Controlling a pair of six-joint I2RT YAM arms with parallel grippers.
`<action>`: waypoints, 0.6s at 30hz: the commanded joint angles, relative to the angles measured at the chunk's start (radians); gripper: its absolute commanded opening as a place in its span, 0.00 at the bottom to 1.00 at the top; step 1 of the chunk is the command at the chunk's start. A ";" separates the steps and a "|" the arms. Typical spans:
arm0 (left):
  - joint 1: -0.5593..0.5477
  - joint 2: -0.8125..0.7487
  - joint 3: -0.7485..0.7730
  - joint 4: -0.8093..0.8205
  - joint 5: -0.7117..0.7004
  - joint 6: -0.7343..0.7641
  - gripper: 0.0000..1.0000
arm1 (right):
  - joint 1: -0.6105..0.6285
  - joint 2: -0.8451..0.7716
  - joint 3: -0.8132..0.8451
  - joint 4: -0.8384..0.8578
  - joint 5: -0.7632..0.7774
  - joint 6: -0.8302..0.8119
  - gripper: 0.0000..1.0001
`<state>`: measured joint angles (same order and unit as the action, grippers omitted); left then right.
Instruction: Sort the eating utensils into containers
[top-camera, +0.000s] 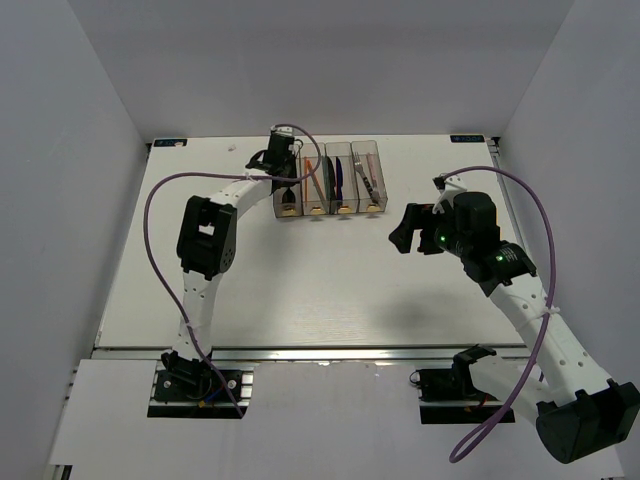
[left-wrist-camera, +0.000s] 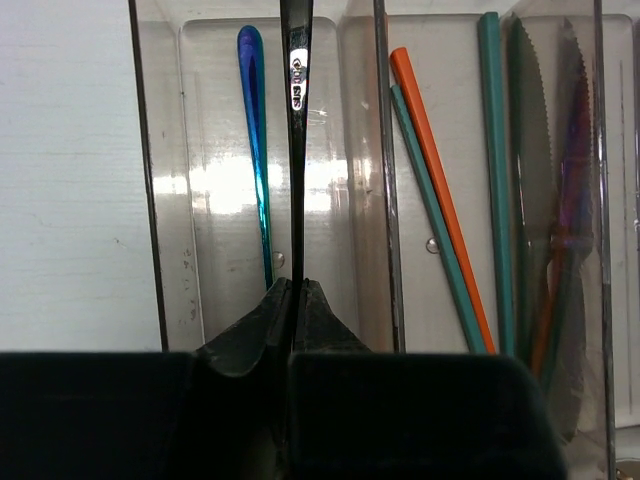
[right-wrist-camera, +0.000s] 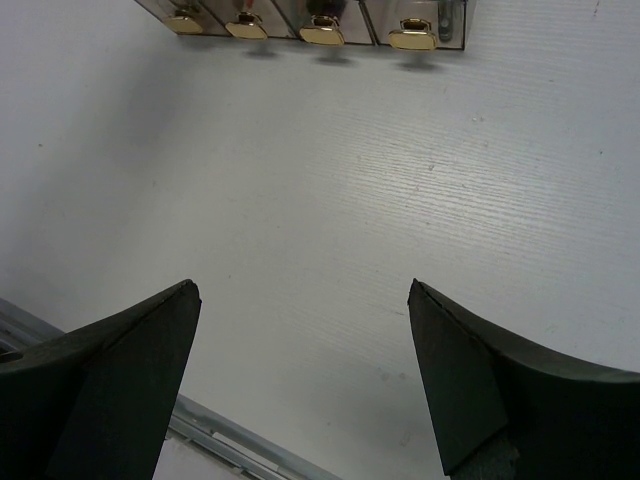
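Black utensil (left-wrist-camera: 296, 180) in left claw (left-wrist-camera: 297, 288), wrist view

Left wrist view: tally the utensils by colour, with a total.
Black utensil, pinched in the left tool: 1
Blue utensil: 1
Orange chopstick: 1
Teal chopsticks: 2
Grey serrated knife: 1
Purple-blue knife: 1
Total: 7; an orange patch beside the knives is unclear.

- A slim black utensil (left-wrist-camera: 296, 150) is pinched between the closed fingers of the left gripper (left-wrist-camera: 297, 285) and is seen running straight up over the leftmost bin of the containers (left-wrist-camera: 385, 200).
- Just left of the black utensil, a blue utensil (left-wrist-camera: 256, 130) is seen lying in the same bin.
- To its right, in the next bin, an orange chopstick (left-wrist-camera: 443, 200) is laid against a teal chopstick (left-wrist-camera: 441, 250).
- Further right, a serrated knife (left-wrist-camera: 535, 150) is seen.
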<state>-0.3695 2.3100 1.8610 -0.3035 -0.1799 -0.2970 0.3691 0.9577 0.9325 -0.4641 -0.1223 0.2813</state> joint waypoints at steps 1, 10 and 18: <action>-0.019 -0.093 -0.028 -0.023 -0.004 -0.010 0.11 | 0.007 -0.007 -0.008 0.042 -0.007 0.004 0.89; -0.020 -0.066 -0.010 -0.059 -0.035 -0.008 0.38 | 0.007 -0.016 -0.017 0.047 -0.005 0.001 0.89; -0.022 -0.083 0.084 -0.114 -0.058 -0.024 0.62 | 0.007 -0.011 -0.015 0.048 -0.008 -0.002 0.89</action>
<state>-0.3840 2.2982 1.8820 -0.3927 -0.2108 -0.3058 0.3710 0.9565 0.9184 -0.4515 -0.1226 0.2813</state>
